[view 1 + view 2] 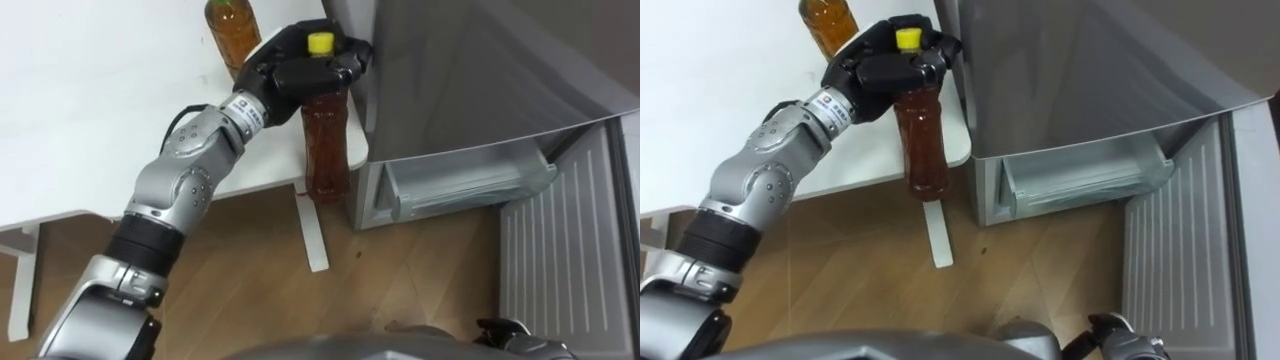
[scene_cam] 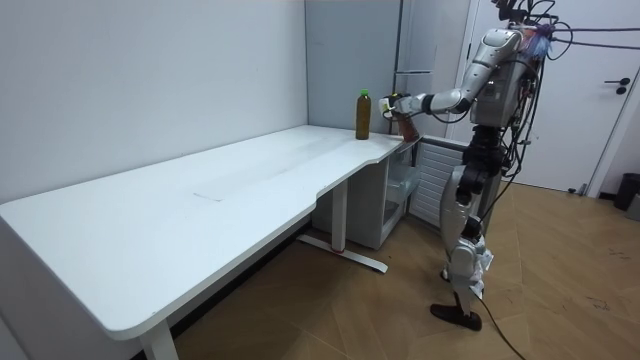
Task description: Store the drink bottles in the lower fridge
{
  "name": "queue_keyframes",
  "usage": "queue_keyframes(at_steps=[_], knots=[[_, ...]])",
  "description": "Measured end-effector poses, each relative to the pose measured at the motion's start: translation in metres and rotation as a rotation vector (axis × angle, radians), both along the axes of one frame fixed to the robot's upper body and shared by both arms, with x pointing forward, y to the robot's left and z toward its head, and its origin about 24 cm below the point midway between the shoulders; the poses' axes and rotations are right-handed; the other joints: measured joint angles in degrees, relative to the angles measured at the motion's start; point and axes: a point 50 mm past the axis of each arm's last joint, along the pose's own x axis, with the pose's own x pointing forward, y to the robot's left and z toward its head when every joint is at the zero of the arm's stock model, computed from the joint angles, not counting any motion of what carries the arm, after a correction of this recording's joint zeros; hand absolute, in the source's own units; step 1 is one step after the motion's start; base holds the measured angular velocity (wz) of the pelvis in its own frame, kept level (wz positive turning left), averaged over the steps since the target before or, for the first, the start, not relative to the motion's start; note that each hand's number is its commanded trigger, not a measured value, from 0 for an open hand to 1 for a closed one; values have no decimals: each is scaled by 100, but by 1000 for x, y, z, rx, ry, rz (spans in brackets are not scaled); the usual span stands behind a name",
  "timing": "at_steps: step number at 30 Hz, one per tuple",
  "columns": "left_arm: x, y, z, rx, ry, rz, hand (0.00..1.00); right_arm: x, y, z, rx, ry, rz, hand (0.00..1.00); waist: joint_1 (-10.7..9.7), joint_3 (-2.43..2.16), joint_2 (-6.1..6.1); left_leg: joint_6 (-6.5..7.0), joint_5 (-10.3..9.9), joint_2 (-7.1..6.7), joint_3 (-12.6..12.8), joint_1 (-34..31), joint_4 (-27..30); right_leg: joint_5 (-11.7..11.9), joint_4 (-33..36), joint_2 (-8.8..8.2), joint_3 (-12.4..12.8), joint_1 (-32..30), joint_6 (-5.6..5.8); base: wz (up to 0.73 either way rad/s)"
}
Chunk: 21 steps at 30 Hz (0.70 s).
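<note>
Amber liquid fills the held bottle (image 1: 326,140), which is tilted: long axis aslant, yellow cap (image 1: 319,42) up, base down. The left robot hand (image 1: 290,75) is closed round the bottle's neck and shoulder just under the cap, so the body of the bottle hangs below the hand. The bottle is at the desk (image 1: 100,120) corner, just beside the grey fridge (image 1: 470,70); whether its base touches the desk cannot be told. A second bottle (image 1: 232,35) stands upright on the desk behind the hand. The lower fridge door (image 1: 570,260) is swung open, exposing a clear drawer (image 1: 465,185). The right robot hand (image 1: 497,329) shows at the lower edge; it is open. The robot stands at the desk end, facing the fridge.
</note>
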Motion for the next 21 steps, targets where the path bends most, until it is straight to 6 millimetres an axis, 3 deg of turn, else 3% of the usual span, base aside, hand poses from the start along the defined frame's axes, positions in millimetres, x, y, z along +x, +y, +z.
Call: queue_keyframes(at_steps=[4,8,13,18,21], knots=[[0,-2,1,1,-8,-2,100,6,-1,1,0,-17,1,0,111,-10,14,0,0,1,15,-63,3,0,16,4,29,-73,0,-2],[-7,-9,15,5,-84,-9,100,12,1,2,18,-58,-23,0,276,-16,4,0,0,2,14,-75,6,0,14,-2,-2,-78,0,1],[-14,-12,25,-33,-138,-12,100,20,4,3,29,-78,0,0,373,-12,-76,-1,1,14,-18,-72,-1,0,22,-4,-98,-40,0,7],[-27,-10,10,-54,-85,5,100,30,16,3,74,-119,24,0,540,-18,-176,-1,1,16,-30,-41,6,0,16,-5,-131,15,0,1],[-33,-4,0,-53,-47,28,100,46,34,5,153,-174,51,0,625,-25,-208,-1,1,11,-75,-26,26,2,20,-15,-193,33,-4,8]])
